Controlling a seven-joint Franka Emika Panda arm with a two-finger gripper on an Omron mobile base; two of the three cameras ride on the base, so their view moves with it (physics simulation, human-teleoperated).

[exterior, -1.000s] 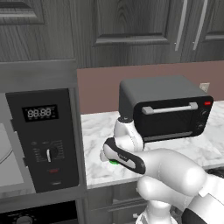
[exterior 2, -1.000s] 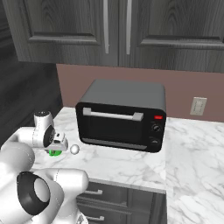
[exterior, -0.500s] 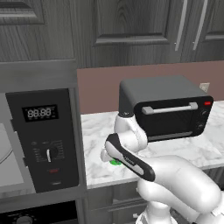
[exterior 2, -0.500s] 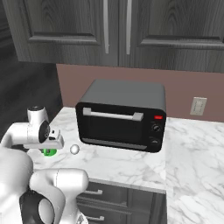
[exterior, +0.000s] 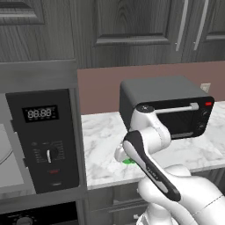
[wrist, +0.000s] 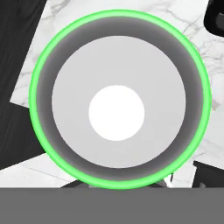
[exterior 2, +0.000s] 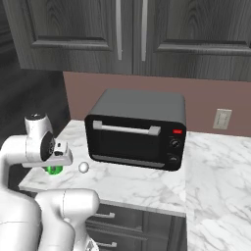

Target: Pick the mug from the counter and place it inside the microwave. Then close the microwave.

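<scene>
Green-rimmed round mug (wrist: 118, 98), pale smooth inside, veined marble counter (wrist: 109, 11) beneath

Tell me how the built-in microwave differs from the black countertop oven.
The microwave is set into the dark cabinetry beside the counter; the black oven stands free on it. The microwave is open, its pale turntable showing at the left edge of the left base view; the oven's door is shut. The microwave has a digital display; the oven shows a red light. Both are dark boxes with dials.
</scene>
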